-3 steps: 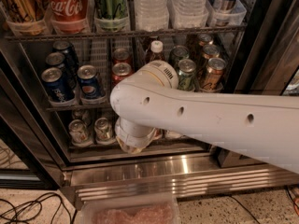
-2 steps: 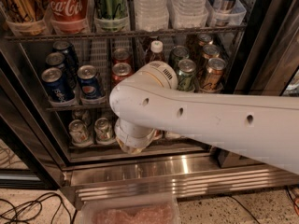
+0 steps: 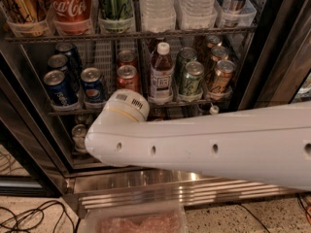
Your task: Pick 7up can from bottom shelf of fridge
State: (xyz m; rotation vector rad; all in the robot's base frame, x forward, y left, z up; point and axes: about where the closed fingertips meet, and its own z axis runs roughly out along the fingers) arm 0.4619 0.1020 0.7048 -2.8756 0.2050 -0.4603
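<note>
White plastic across the fridge (image 3: 34, 130) front: arm (image 3: 209, 140) in from the right, bend low against the bottom shelf (image 3: 73, 157). No sight of the claw, buried behind that bend; impossible to tell whether open or closed. Just left of the bend, upright, silver top up: probably the 7up can (image 3: 79, 136), so left of the hidden claw, long axis vertical. Versus a second ago: bend further left and lower, covering a neighbouring can then visible
</note>
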